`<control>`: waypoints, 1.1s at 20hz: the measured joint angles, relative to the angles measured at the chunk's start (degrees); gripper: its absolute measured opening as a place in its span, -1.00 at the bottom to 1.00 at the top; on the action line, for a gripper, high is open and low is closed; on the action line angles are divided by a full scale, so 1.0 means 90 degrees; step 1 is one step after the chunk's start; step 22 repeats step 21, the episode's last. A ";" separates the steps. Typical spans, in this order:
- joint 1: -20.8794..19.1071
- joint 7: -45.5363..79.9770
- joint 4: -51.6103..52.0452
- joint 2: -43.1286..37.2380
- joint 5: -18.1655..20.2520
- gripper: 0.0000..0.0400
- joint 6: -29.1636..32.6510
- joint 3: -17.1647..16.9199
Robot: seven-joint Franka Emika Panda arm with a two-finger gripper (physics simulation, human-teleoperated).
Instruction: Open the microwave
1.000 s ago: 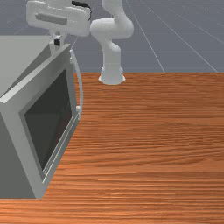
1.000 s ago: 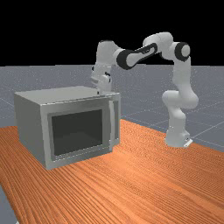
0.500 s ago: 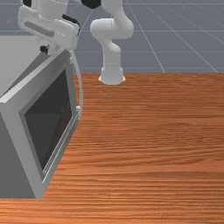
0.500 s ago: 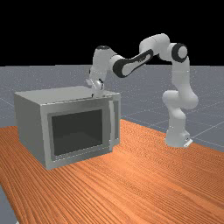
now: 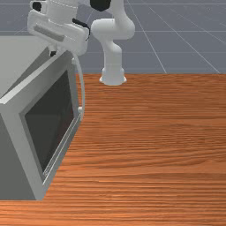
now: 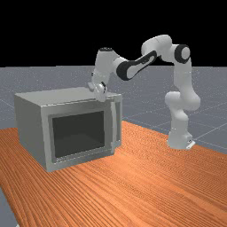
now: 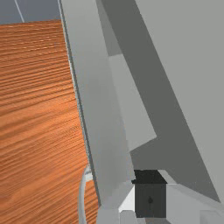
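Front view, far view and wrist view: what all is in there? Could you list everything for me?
Microwave: one, grey, on the table at the far view's left
Door: one, grey, on the microwave's front, ajar
Window: one, dark, in the door
Handle: one, pale grey, upright along the door's edge
Table: one, orange-brown, under the microwave
Floor: one, blue-grey with pale lines, beyond the table
Robot arm: one, white with black parts, reaching toward the microwave
Gripper: one, white and black, at the door's top
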 joint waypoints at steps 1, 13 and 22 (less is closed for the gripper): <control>-0.0036 0.0042 -0.0010 -0.0021 -0.0002 -1.00 -0.0021 0.0107; -0.0673 0.0162 0.0126 0.0063 0.0306 -1.00 -0.0014 0.1570; 0.0056 0.0329 0.3664 0.2479 0.0366 -1.00 -0.1647 0.2429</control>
